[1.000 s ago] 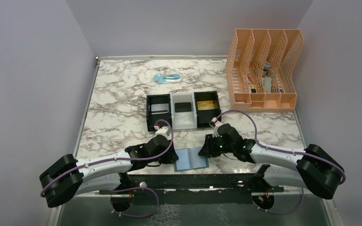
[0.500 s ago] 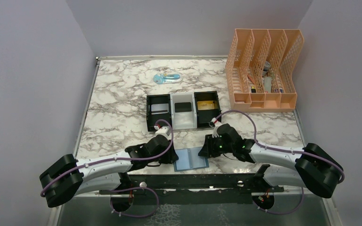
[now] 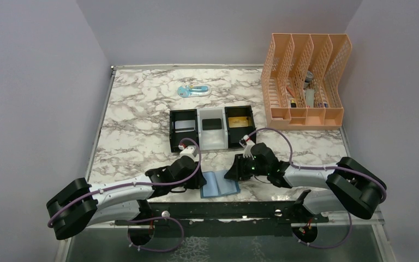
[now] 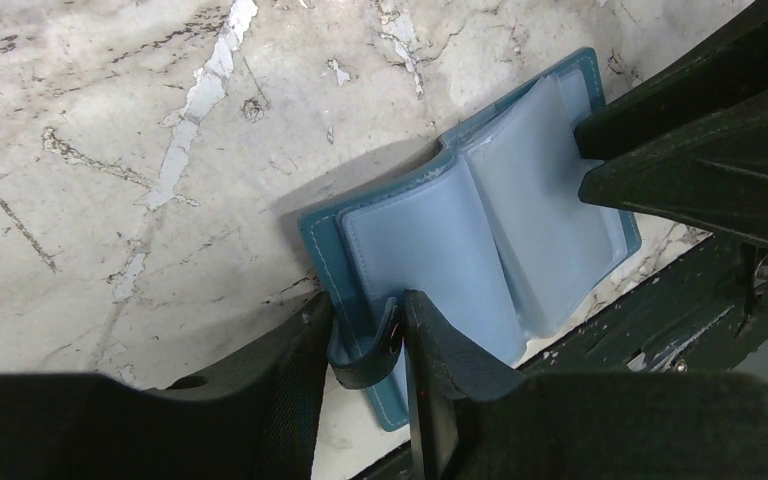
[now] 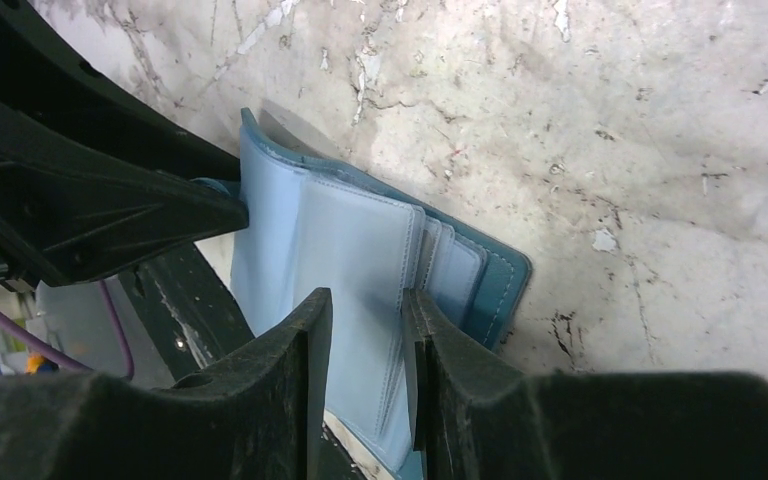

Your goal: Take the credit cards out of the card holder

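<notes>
The card holder (image 3: pixel 220 185) lay open at the near edge of the bench (image 3: pixel 142 109), between the two arms. The left pincer (image 4: pixel 365 342) was clamped on its dark tab (image 4: pixel 358 360), pinning it. The right pincer (image 5: pixel 365 335) was part open over a pale inner sleeve (image 5: pixel 355 245). No card showed in the holder. The left should hold firm while the right works gently along the sleeve's opening, or the whole holder may lift or slip off the edge.

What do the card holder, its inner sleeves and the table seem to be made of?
The card holder cover looks like leather or faux leather, matte teal, judging by the stitched seam along its edge. The sleeves seem to be soft translucent plastic, slightly glossy; they bend and catch light. The table has a marble look with grey veins; stone or printed laminate, I cannot tell.
</notes>
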### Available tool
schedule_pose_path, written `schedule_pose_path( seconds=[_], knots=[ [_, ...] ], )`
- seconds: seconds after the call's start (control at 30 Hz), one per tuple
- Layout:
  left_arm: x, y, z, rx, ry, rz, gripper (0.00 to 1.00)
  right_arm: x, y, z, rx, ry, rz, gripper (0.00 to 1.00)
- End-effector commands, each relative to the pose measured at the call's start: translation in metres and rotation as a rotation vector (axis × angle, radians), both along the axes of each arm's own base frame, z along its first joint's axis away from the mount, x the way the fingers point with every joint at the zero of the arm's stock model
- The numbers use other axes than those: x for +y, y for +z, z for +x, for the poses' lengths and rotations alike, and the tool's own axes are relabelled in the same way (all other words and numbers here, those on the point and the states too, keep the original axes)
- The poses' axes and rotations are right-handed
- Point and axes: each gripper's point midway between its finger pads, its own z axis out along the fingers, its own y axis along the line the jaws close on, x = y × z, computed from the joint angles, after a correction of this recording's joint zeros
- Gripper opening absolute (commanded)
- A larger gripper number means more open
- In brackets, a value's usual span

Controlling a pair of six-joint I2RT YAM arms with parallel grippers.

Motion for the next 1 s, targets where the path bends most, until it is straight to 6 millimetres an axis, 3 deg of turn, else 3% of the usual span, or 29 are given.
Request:
schedule_pose_path(
  seconds=[0.0,0.6,0.97],
  knots=[
    [0.002,-0.010,-0.005,0.021,-0.005,0.020,0.34,0.031,0.036,-0.012,0.006,0.117,0.168,0.32],
    [0.005,-0.009,-0.003,0.017,0.031,0.004,0.33,0.031,0.048,-0.017,0.001,0.138,0.200,0.30],
    [0.013,0.001,0.003,-0.015,0.097,-0.006,0.34,0.076,0.041,-0.016,0.022,0.245,0.193,0.31]
  ],
)
